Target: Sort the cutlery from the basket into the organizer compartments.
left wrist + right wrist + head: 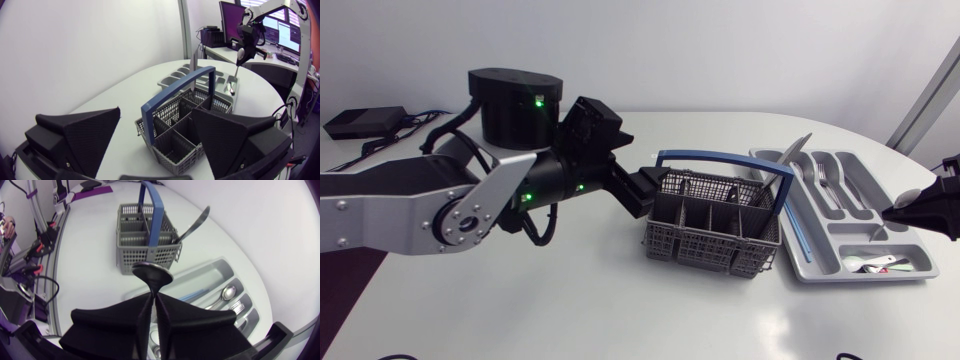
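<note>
Tabletop (pixel 570 300) room was plentiful, so the risks lay with the things on it. The left arm (pixel 430 205) stretched across it, and the left hand (pixel 645 190) stood open, fingers spread wide at the end of the basket (pixel 705 250); whether it touched the mesh I could not tell. A careless advance there would probably have shoved the light basket or caught its blue handle (pixel 720 158). The organizer (pixel 868 185) lay just beside the basket, already holding spoons and forks (pixel 832 185). The right hand (pixel 154 294) hovered over its far side, clamped tight on a spoon (pixel 152 272) with the bowl sticking out ahead. Held so narrowly, the spoon could have swivelled or slipped, and a release from that height might have bounced it into the wrong compartment. One silver utensil (pixel 797 148) leaned out of the basket toward the organizer; a knock to the basket would likely have tipped it onto the tabletop.
</note>
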`<state>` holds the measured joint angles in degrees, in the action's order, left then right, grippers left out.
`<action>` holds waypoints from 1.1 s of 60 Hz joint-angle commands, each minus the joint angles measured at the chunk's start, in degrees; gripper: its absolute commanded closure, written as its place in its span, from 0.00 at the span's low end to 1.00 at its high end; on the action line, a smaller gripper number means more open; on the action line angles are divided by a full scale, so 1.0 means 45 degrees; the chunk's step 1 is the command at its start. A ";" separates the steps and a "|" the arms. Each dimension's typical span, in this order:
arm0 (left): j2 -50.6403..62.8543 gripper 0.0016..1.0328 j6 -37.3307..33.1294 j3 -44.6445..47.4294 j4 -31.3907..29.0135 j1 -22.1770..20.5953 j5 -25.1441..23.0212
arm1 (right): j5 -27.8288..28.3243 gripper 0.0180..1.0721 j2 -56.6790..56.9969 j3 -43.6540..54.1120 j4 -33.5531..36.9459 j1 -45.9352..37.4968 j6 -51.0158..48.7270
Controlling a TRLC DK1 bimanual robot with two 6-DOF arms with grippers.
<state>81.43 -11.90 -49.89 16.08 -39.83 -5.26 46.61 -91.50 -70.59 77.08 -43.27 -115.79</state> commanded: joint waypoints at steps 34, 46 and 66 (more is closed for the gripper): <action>0.0264 0.05 -0.1047 -0.0359 -0.1209 -0.0718 0.0504 | -0.5729 0.89 -0.2205 0.1057 -0.6015 -0.0034 -0.0695; 0.0167 0.05 -0.1281 -0.0320 -0.1502 -0.0933 0.0699 | -0.6959 0.89 -0.2537 0.1409 -0.7109 0.0337 -0.0754; 0.0030 0.05 -0.1965 0.0149 -0.1834 -0.1421 0.0699 | -0.7955 0.57 -0.2635 0.3323 -0.9648 0.1392 -0.0109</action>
<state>82.17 -18.55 -49.93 8.60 -45.45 -2.48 11.49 -102.00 -57.17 34.81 -37.26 -116.60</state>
